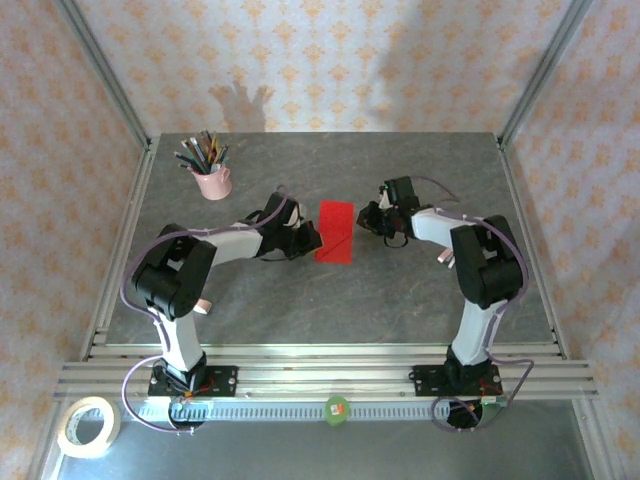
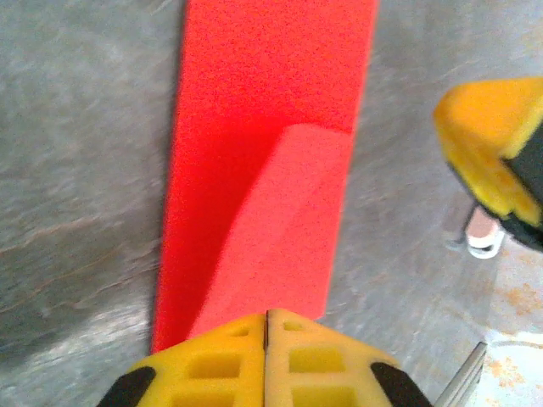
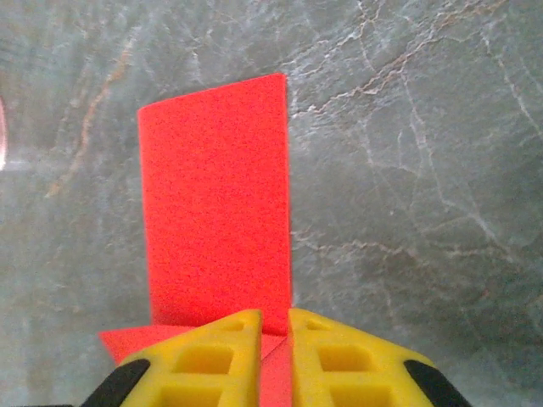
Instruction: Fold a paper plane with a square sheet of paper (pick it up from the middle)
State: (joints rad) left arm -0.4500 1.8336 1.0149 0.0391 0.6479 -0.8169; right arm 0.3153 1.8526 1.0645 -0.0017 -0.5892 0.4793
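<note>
Red paper plane (image 1: 334,232) looks featherlight, floppy: your left gripper (image 2: 267,315) sits shut at its edge, right gripper (image 3: 274,315) barely parted; pinch the crease gently.

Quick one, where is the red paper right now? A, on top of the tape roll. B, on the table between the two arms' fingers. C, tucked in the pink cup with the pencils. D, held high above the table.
B: the red paper lies on the grey table, with the left fingers at one edge and the right fingers at the opposite one.
</note>
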